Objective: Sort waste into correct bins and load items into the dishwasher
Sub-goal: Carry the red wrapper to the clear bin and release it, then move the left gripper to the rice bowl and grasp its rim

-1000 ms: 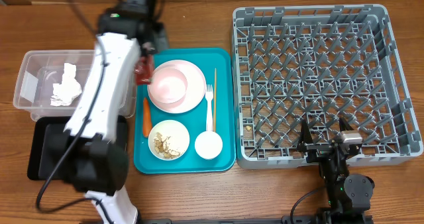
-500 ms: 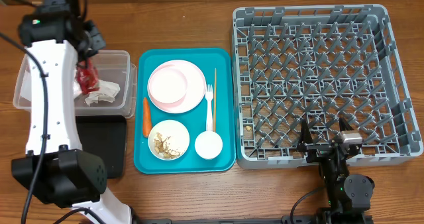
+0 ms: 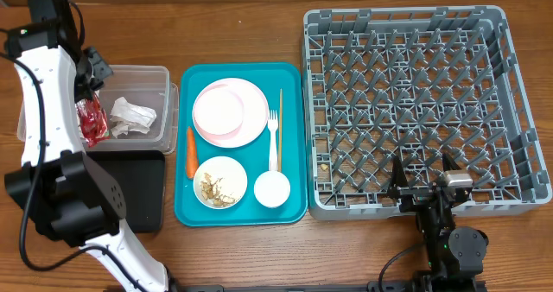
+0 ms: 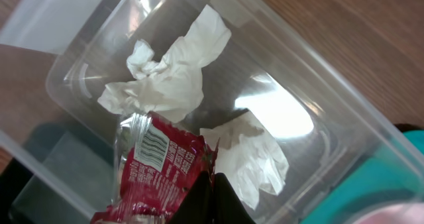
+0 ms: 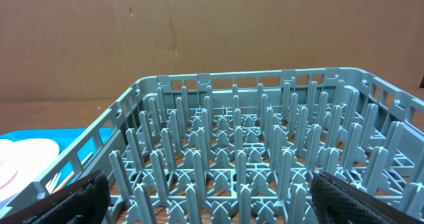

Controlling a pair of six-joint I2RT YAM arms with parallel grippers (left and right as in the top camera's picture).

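Gripping red wrapper (image 4: 156,174) above clear tub (image 4: 344,128), left pincer (image 4: 212,184) closed.

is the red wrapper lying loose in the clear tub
No, the red wrapper is pinched in the shut left gripper, hanging over the clear tub.

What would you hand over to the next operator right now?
Left gripper: shut on the red wrapper, held over the clear tub.
Right gripper: open, holding nothing, at the near edge of the dish rack.
Done: two crumpled napkins lie in the tub.
Left: drop the wrapper. On the teal tray, bin the carrot and the scraps in the bowl. The pink plate, white cup, fork and wooden stick are not yet racked.
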